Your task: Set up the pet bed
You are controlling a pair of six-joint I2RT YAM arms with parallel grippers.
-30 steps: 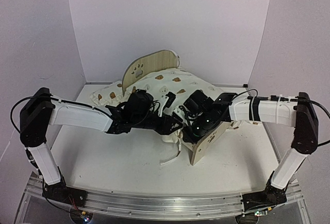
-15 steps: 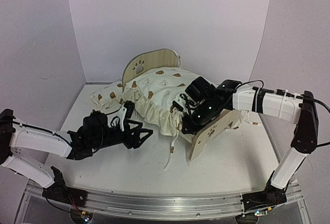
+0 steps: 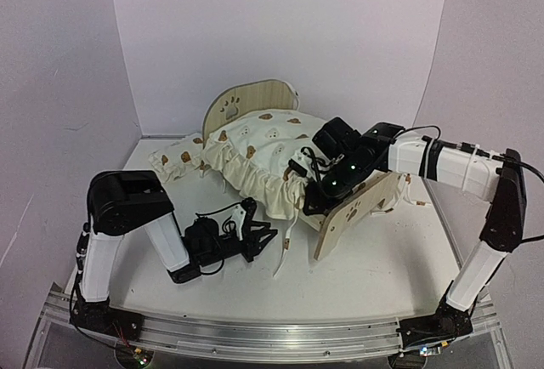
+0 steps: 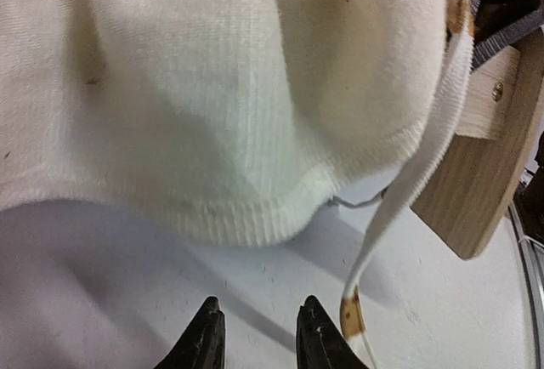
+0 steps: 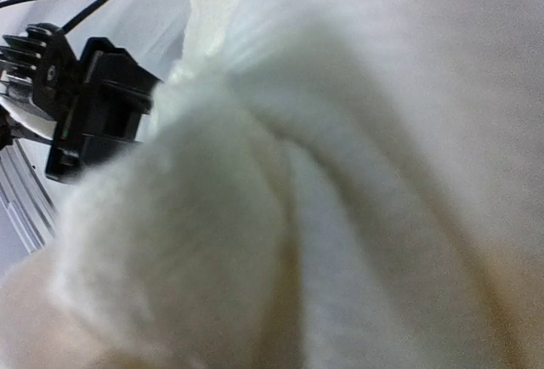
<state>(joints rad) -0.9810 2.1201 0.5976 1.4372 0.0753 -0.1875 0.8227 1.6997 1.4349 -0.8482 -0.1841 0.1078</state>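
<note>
While the right gripper [image 3: 316, 197], jaws hidden, seats the cushion [image 3: 263, 144] on the pet bed [image 3: 255, 97], the left gripper [image 4: 259, 337], slightly parted and empty, should catch the tie [image 4: 408, 207].

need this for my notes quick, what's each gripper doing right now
left gripper: slightly open, holding nothing
right gripper: closed on the edge of the cushion

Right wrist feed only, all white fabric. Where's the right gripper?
Observer: the right gripper is buried in the near ruffle of the cushion, beside the footboard; its jaws are hidden.
Operator: Left arm?
Observer: the left gripper is low over the table, open and empty, in front of the cushion.
Operator: Pillow?
Observer: the pillow lies on the table, left of the headboard.
</note>
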